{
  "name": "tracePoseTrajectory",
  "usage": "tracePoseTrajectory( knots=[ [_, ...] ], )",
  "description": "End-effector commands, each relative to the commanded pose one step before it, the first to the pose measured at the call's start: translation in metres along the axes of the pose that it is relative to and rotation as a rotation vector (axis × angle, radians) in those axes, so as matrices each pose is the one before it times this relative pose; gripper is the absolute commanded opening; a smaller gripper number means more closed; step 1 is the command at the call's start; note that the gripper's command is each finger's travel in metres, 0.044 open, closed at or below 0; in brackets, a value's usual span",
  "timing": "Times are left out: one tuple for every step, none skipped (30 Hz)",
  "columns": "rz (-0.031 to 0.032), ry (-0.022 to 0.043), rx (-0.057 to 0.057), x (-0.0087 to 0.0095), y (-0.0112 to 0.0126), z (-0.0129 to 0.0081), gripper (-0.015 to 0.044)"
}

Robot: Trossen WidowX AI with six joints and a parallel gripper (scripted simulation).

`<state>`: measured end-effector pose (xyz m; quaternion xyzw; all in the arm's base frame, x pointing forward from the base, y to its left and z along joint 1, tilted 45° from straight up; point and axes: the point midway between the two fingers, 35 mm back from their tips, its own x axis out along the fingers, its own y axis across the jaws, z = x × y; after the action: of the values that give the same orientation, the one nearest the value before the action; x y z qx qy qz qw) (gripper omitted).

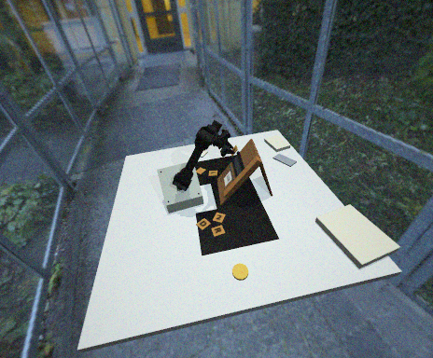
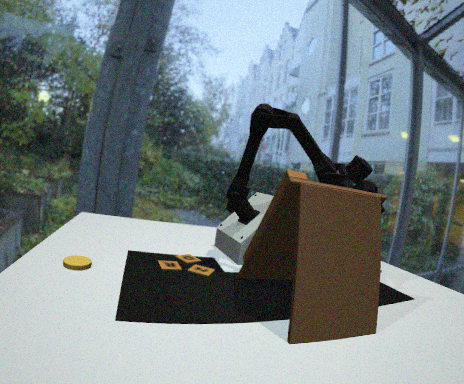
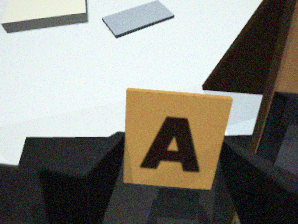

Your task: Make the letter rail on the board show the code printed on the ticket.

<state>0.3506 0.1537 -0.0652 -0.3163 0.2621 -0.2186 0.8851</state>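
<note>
My pincer (image 3: 172, 200) clamps an orange tile marked A (image 3: 176, 144), held upright above the black mat (image 1: 248, 224) at the upper end of the brown board (image 1: 244, 170); beyond it on the white surface (image 3: 75, 75) lie a grey slab (image 3: 138, 17) and a cream block (image 3: 45, 12), while three more tiles (image 1: 212, 223) sit close together on the mat

The top view looked down steeply from high and far, taking in the whole white counter (image 1: 132, 261). The exterior view sat low and near at counter height, facing the back of the brown board (image 2: 336, 260). The wrist view rode close behind the gripper (image 3: 172, 150). Both wide views shared the yellow disc (image 1: 240, 271) at the top view's six o'clock.
</note>
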Motion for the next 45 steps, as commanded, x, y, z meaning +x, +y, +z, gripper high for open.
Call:
tracePoseTrajectory(
  knots=[
    [0.00249,0.00378,-0.0091,0.00009,-0.00263,-0.00283,0.0000],
    [-0.00002,0.00000,0.0000,0.00000,-0.00050,-0.00002,0.0000],
    [-0.00002,0.00000,0.0000,0.00000,-0.00050,-0.00002,0.0000],
    [-0.00002,0.00000,0.0000,0.00000,-0.00050,-0.00002,0.0000],
    [-0.00002,0.00000,0.0000,0.00000,-0.00050,-0.00002,0.0000],
    [-0.00002,0.00000,0.0000,0.00000,-0.00050,-0.00002,0.0000],
    [-0.00002,0.00000,0.0000,0.00000,-0.00050,-0.00002,0.0000],
    [-0.00002,0.00000,0.0000,0.00000,-0.00050,-0.00002,0.0000],
    [-0.00002,0.00000,0.0000,0.00000,-0.00050,-0.00002,0.0000],
    [-0.00002,0.00000,0.0000,0.00000,-0.00050,-0.00002,0.0000],
    [-0.00002,0.00000,0.0000,0.00000,-0.00050,-0.00002,0.0000],
    [-0.00002,0.00000,0.0000,0.00000,-0.00050,-0.00002,0.0000],
    [-0.00002,0.00000,0.0000,0.00000,-0.00050,-0.00002,0.0000],
    [-0.00002,0.00000,0.0000,0.00000,-0.00050,-0.00002,0.0000],
    [-0.00002,0.00000,0.0000,0.00000,-0.00050,-0.00002,0.0000],
    [-0.00002,0.00000,0.0000,0.00000,-0.00050,-0.00002,0.0000],
    [-0.00002,0.00000,0.0000,0.00000,-0.00050,-0.00002,0.0000],
    [-0.00002,0.00000,0.0000,0.00000,-0.00050,-0.00002,0.0000],
    [-0.00002,0.00000,0.0000,0.00000,-0.00050,-0.00002,0.0000],
    [-0.00002,0.00000,0.0000,0.00000,-0.00050,-0.00002,0.0000],
    [-0.00002,0.00001,0.0000,0.00001,-0.00057,-0.00002,0.0000],
    [-0.00002,0.00001,0.0000,0.00001,-0.00058,-0.00002,0.0000],
    [-0.00002,0.00001,0.0000,0.00001,-0.00057,-0.00002,0.0000],
    [-0.00002,0.00000,0.0000,0.00001,-0.00056,-0.00002,0.0000],
    [-0.00002,0.00000,0.0000,0.00001,-0.00055,-0.00002,0.0000],
    [-0.00002,0.00000,0.0000,0.00001,-0.00054,-0.00002,0.0000],
    [-0.00002,0.00000,0.0000,0.00001,-0.00053,-0.00002,0.0000],
    [-0.00002,0.00000,0.0000,0.00001,-0.00052,-0.00002,0.0000],
    [-0.00002,0.00000,0.0000,0.00001,-0.00052,-0.00002,0.0000],
    [-0.00002,0.00000,0.0000,0.00001,-0.00051,-0.00002,0.0000],
    [-0.00002,0.00000,0.0000,0.00001,-0.00051,-0.00002,0.0000],
    [-0.00002,0.00000,0.0000,0.00001,-0.00051,-0.00001,0.0000],
    [-0.00002,0.00000,0.0000,0.00001,-0.00050,-0.00001,0.0000],
    [-0.00002,0.00000,0.0000,0.00001,-0.00050,-0.00001,0.0000],
    [-0.00002,0.00000,0.0000,0.00001,-0.00050,-0.00001,0.0000],
    [-0.00002,0.00000,0.0000,0.00001,-0.00050,-0.00001,0.0000],
    [-0.00002,0.00000,0.0000,0.00001,-0.00050,-0.00001,0.0000],
    [-0.00002,0.00000,0.0000,0.00001,-0.00050,-0.00001,0.0000],
    [-0.00002,0.00000,0.0000,0.00001,-0.00050,-0.00001,0.0000],
    [-0.00002,0.00000,0.0000,0.00001,-0.00050,-0.00001,0.0000],
    [-0.00002,0.00000,0.0000,0.00001,-0.00050,-0.00001,0.0000],
    [-0.00002,0.00000,0.0000,0.00000,-0.00050,-0.00001,0.0000],
    [-0.00002,0.00000,0.0000,0.00000,-0.00050,-0.00001,0.0000],
    [-0.00002,0.00000,0.0000,0.00000,-0.00050,-0.00001,0.0000],
    [-0.00002,0.00000,0.0000,0.00000,-0.00050,-0.00001,0.0000]
  ],
)
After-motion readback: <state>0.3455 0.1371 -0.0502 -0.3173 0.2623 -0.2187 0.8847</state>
